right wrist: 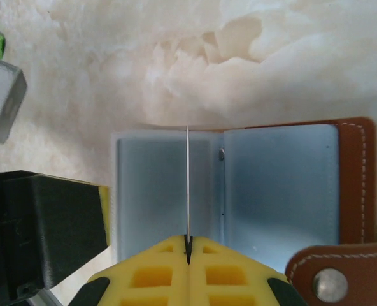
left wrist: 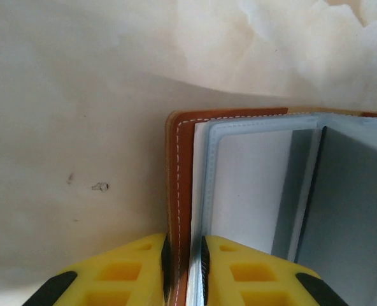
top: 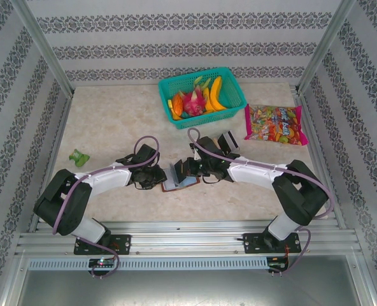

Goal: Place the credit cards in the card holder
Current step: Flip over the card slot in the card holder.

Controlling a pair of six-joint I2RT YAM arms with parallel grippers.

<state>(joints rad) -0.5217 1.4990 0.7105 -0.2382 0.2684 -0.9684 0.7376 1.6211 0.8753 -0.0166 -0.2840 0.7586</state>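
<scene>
Fingers (right wrist: 156, 274) of right gripper (right wrist: 188, 245) are pinching a thin pale sheet (right wrist: 188, 178); left gripper (left wrist: 185, 243) is opening at edge of brown leather card holder (left wrist: 181, 166).

One card holder (top: 179, 183) lay open on the worktop (top: 112, 121). It bore one snap tab (right wrist: 316, 268) with one metal stud (right wrist: 330, 285), and one credit card (right wrist: 188, 185) showed edge-on above its slots. Two tools were at it, the left tool (left wrist: 185, 261) and the right tool (right wrist: 188, 255). Beyond them were one teal basket (top: 165, 95) of fruit too bunched to count, one candy bag (top: 274, 123) and one small green object (top: 79, 157).
</scene>
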